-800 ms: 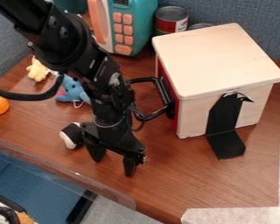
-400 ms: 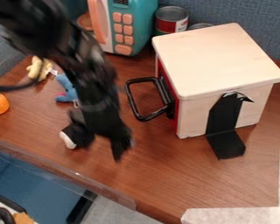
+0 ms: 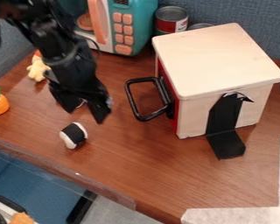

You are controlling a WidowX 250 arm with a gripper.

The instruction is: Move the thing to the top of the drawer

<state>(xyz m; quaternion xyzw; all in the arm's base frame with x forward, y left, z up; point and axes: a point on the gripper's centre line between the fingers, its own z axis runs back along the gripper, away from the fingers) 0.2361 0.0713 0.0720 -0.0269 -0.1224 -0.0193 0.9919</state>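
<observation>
After pulling the claw [image 3: 85, 114] back toward the upper left, with 2 fingers spread and empty, has uncovered the black-and-white roll [image 3: 74, 135], unmoved on the table [image 3: 160, 175], lower left; probably needs 1 grasp before lifting onto the drawer [image 3: 215, 59], upper right.

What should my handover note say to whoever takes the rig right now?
Tool: open, fingers apart, hanging just behind the black-and-white piece, with nothing gripped.
Job's things: that piece, likely the one meant though the task doesn't name it, lies on the table near its front edge. The drawer stands to its right in the picture, black handle jutting toward the tool.
Done: no grasp or placing to show.
Left: grasp the piece, lift it, set it on the drawer's top. I'd go high enough to miss the handle.
</observation>
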